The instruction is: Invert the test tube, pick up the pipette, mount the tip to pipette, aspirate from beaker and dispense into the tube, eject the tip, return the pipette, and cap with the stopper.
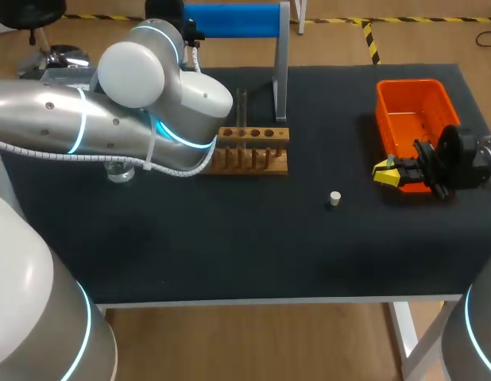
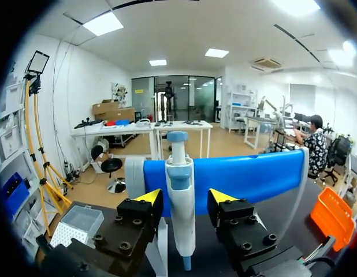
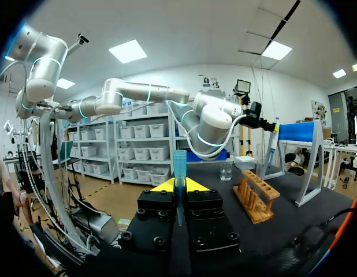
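Left wrist view: pipette upright between the spread fingers of the left gripper.
Neither fingertip touches it; it hangs on the stand. Right gripper, well apart, clamps the tube.

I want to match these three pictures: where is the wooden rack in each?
Head view: wooden rack mid-table, in front of the blue stand.
Left wrist view: not in it.
Right wrist view: ahead of the right claw.
Shared landmark: the blue stand, in all three.
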`<state>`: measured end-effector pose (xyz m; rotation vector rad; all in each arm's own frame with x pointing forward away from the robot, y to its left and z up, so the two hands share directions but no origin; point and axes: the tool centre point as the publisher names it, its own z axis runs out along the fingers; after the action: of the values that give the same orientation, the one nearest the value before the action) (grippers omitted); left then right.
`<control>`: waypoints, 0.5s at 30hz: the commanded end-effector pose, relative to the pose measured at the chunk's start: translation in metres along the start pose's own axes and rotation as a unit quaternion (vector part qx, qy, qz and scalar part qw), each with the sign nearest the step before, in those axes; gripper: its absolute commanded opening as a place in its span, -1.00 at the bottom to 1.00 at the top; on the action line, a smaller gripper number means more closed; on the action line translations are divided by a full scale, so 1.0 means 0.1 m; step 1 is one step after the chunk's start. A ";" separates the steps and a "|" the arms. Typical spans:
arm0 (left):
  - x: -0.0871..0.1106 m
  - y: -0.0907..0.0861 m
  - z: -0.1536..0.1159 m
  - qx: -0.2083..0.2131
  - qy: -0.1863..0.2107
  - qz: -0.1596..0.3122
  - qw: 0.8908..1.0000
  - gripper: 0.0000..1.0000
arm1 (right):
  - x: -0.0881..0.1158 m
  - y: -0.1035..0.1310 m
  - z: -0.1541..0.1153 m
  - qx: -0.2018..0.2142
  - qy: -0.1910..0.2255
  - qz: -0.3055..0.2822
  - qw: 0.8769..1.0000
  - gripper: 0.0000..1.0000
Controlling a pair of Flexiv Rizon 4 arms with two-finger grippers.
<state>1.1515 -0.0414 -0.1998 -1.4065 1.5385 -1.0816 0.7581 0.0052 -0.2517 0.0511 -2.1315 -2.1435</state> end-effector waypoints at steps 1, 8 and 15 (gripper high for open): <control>0.00 -0.01 0.06 -0.001 0.000 0.001 1.000 -0.05 | 0.01 0.00 -0.01 0.000 0.000 0.000 1.000 -1.00; -0.02 -0.02 0.11 -0.003 -0.001 0.004 1.000 -0.07 | 0.01 0.00 -0.01 0.000 0.000 0.000 1.000 -1.00; -0.04 -0.01 0.14 -0.004 -0.006 0.003 1.000 -0.10 | 0.01 0.00 -0.01 0.000 0.000 0.000 1.000 -1.00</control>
<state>1.1618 -0.0365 -0.2026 -1.4090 1.5411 -1.0687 0.7581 0.0052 -0.2517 0.0511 -2.1315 -2.1435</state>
